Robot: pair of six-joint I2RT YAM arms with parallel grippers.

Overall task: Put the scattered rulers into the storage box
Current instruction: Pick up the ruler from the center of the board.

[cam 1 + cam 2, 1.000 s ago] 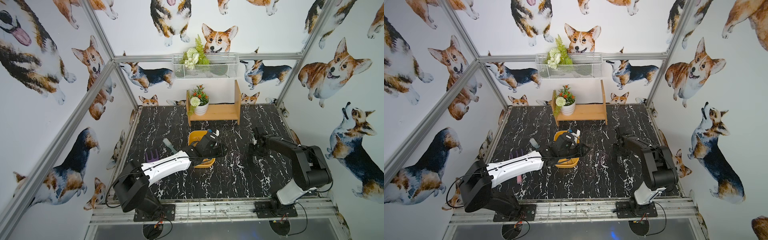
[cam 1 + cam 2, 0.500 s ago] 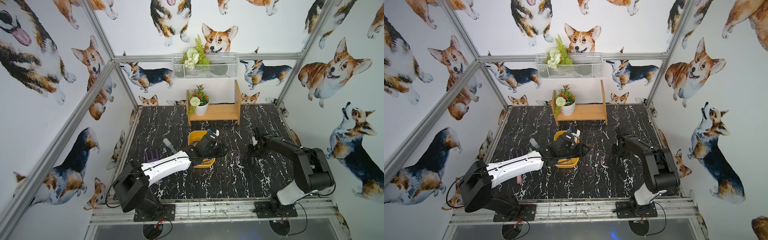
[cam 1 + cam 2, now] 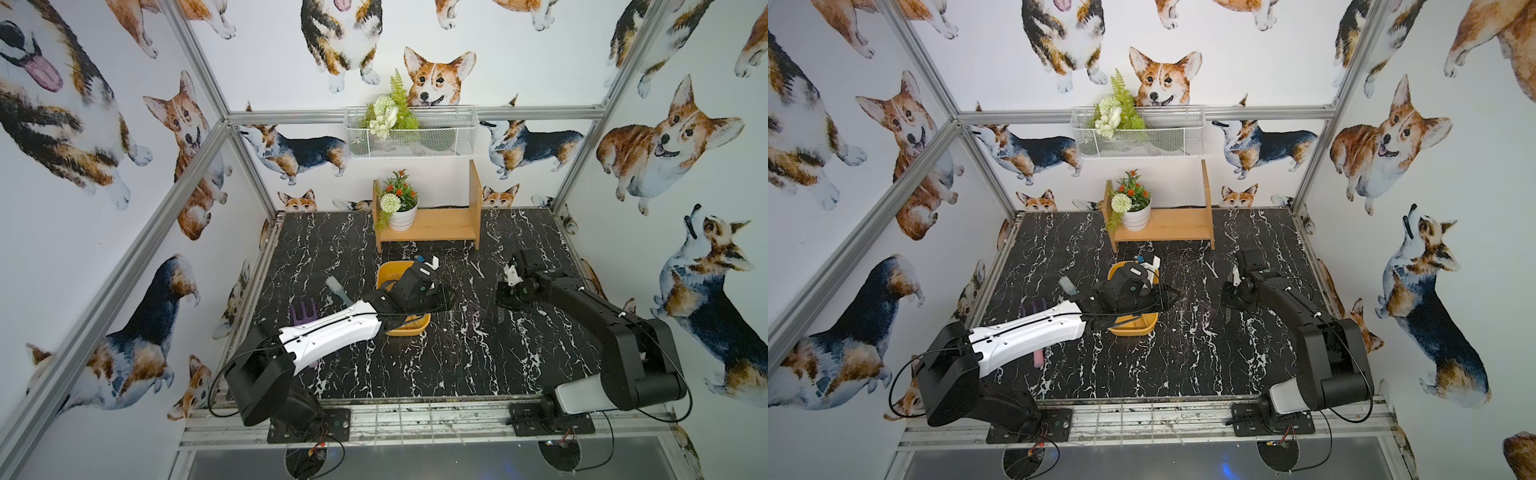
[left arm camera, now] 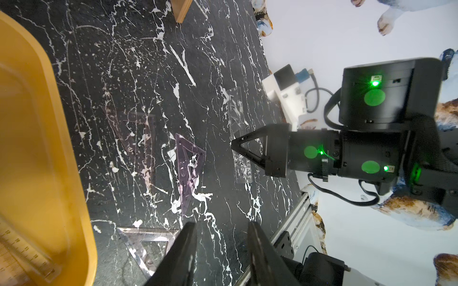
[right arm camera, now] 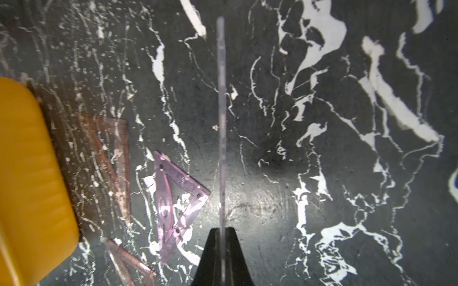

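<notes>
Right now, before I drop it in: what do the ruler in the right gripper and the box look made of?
The ruler looks like thin clear plastic, glossy: the table veining shows through it, and edge-on it is only a faint sliver. The box is probably moulded plastic: opaque mustard yellow, smooth, with a soft sheen and a rounded corner.

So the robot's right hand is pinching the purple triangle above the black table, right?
Not quite. The right hand is pinching a clear straight ruler above the black table, not the purple triangle. The right wrist view shows the ruler edge-on between the closed fingers. The purple triangle lies flat beside it, and nothing is touching it.
</notes>
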